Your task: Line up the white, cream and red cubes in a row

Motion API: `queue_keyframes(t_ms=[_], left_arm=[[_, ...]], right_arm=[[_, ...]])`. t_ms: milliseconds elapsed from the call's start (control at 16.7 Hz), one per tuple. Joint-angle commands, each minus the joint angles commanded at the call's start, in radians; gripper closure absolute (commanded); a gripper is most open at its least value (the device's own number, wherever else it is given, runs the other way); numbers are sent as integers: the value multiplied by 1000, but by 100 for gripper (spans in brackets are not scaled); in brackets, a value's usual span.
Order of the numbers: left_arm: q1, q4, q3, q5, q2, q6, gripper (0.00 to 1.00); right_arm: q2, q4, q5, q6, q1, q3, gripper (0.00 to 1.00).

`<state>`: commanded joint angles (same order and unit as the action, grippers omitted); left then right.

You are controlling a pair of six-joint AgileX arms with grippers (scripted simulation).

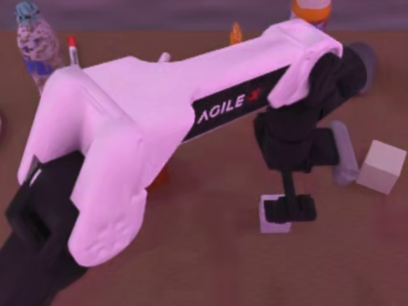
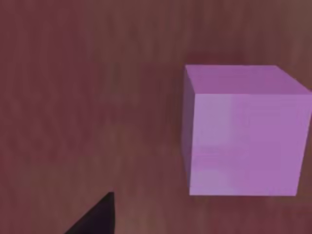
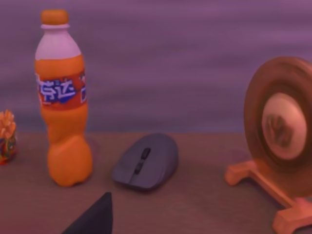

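Observation:
My left arm reaches across the table in the top view, and its gripper (image 1: 290, 209) hangs open just above the small white cube (image 1: 273, 224), overlapping its far right part. In the left wrist view the lilac-tinged white cube (image 2: 243, 141) stands on the wood ahead of one dark fingertip (image 2: 103, 213), with nothing between the fingers. The cream cube (image 1: 382, 167) sits to the right, apart from the gripper. Only an orange-red sliver of the red cube (image 1: 159, 178) shows from under the arm. My right arm is out of the top view; its wrist view shows one fingertip (image 3: 100, 214) above bare table.
My arm's grey-white wrist-camera housing shows between the gripper and the cream cube. Along the back stand an orange soda bottle (image 3: 63, 97), a grey mouse (image 3: 146, 161) and a wooden disc on a stand (image 3: 278, 122). A patterned bottle (image 1: 35, 38) and a red-capped marker (image 1: 72, 50) stand back left.

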<state>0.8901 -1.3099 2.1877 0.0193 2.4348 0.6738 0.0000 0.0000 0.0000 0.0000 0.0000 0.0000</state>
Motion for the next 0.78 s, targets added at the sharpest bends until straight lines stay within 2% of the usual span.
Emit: queue_keyframes(t_ms=[180,480,780], left_arm=[[-5,-48,45,-1,-11,0,0],[-4,-40,34,-1,-18,-2,0],[-100,75,-156,-10,-222,-62,0]], right_arm=[[0,0,0,0,0,0,0],[9,-6,0,-5,1,9,0],[180,-114,-2,-102,16,174,0]])
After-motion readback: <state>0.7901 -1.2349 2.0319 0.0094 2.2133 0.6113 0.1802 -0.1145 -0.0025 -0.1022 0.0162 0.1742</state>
